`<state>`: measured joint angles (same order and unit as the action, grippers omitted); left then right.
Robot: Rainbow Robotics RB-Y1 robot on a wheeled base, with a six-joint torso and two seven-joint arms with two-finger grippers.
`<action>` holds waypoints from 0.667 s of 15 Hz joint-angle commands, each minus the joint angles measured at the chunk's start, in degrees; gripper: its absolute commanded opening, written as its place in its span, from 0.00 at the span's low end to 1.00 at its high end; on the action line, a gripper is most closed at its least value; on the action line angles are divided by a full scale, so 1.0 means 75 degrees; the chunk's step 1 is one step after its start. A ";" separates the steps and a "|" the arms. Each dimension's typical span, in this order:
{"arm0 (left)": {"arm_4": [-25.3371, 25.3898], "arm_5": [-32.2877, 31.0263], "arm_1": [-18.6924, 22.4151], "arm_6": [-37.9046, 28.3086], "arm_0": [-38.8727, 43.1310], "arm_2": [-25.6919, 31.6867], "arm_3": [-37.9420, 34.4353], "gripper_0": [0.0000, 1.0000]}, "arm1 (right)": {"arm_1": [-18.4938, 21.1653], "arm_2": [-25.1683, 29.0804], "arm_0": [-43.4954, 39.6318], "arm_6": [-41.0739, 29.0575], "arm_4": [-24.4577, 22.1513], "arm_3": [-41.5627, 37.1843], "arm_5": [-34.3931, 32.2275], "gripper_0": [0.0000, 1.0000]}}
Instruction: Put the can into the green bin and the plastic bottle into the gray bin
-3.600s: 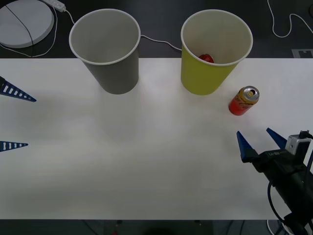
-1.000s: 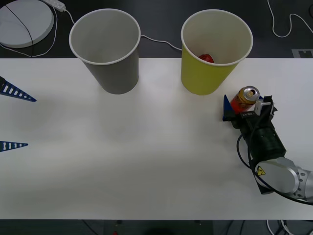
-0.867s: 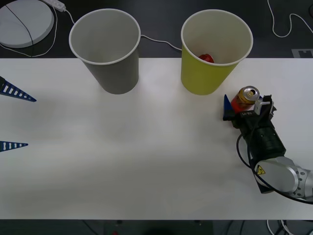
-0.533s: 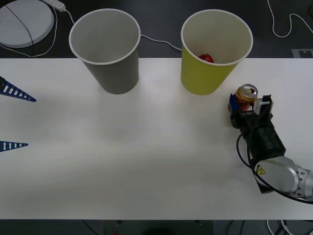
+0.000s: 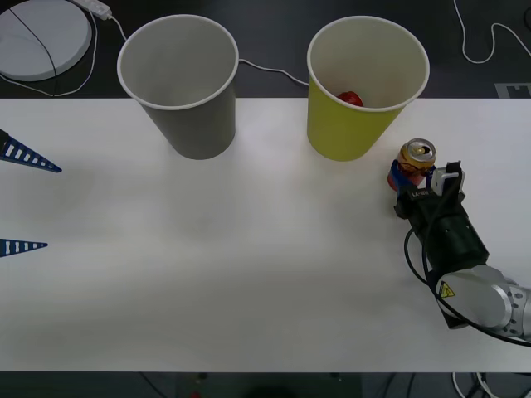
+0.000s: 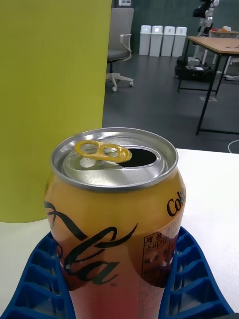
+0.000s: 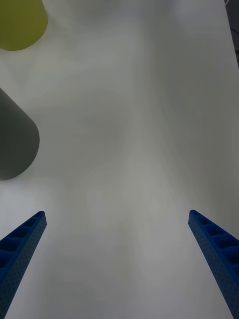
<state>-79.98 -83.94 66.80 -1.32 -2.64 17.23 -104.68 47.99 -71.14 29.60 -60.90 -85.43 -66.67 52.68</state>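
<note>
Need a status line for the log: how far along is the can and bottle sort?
Done: nothing binned for sure; a small red object already lies in the green bin.
In hand: the right gripper is shut on the can, upright beside that bin.
Left: drop the can in. The gray bin looks empty. The left gripper waits open at the table's left edge.

You see the can (image 6: 113, 224) as glossy printed metal, its bare silver top (image 6: 113, 158) brushed and shiny. The right pincer (image 6: 117, 286) closes on it with ribbed blue plastic fingers (image 6: 191, 279), matt in finish. The green bin (image 5: 358, 87) and gray bin (image 5: 184, 83) look like matt paper, and the bench (image 5: 232, 265) is smooth, matt white.
</note>
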 commanded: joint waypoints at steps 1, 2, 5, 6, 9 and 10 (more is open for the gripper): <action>0.0000 0.0000 0.0000 0.0000 0.0000 0.0000 0.0000 1.00 | 0.0621 0.0520 -0.0408 0.0010 -0.0550 -0.0767 -0.0695 0.00; 0.0000 0.0000 0.0000 0.0000 0.0000 0.0000 0.0000 1.00 | 0.0926 0.0907 -0.0725 0.0033 -0.0832 -0.1201 -0.1070 0.00; 0.0000 0.0000 0.0000 0.0000 0.0000 0.0000 0.0000 1.00 | 0.1746 0.2243 -0.1814 0.0104 -0.1500 -0.2536 -0.2324 0.00; 0.0000 0.0000 0.0000 0.0000 0.0000 0.0000 0.0000 1.00 | 0.1945 0.2770 -0.2178 0.0139 -0.1699 -0.2923 -0.2816 0.00; 0.0000 0.0000 0.0000 0.0000 0.0000 0.0000 0.0000 1.00 | 0.2320 0.4915 -0.3654 0.0233 -0.2425 -0.4177 -0.4773 0.00; 0.0000 0.0000 0.0000 0.0000 0.0000 0.0000 0.0000 1.00 | 0.2320 0.5841 -0.4205 0.0244 -0.2718 -0.4587 -0.5606 0.00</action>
<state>-79.98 -83.94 66.80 -1.32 -2.64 17.23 -104.68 65.32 -32.18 0.97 -59.16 -104.23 -98.87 14.99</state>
